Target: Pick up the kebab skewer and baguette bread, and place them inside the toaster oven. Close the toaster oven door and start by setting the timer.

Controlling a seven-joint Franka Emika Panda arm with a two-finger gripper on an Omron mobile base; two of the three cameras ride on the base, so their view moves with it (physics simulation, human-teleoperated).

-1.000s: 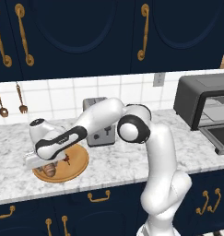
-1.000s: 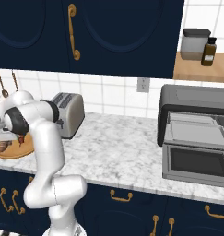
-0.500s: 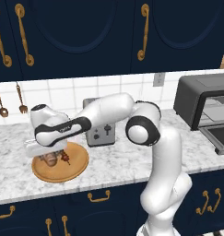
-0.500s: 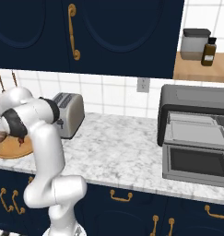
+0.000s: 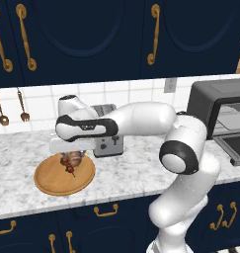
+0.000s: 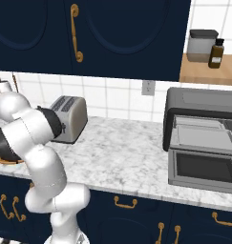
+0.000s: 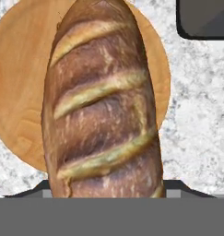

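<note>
My pincer grips the baguette across its middle, just above the wooden plate at the surface's left. I judge it light, crusty, crushable.

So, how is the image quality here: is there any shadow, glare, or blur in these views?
Left base view: sharp, flat even light, with no visible shadow under the gripper on the wooden plate. Right base view: no glare on the toaster oven door, though its glass reads dark. Hand view: the baguette bread looms very close, its crust texture slightly soft, the plate's rim crisp.
</note>
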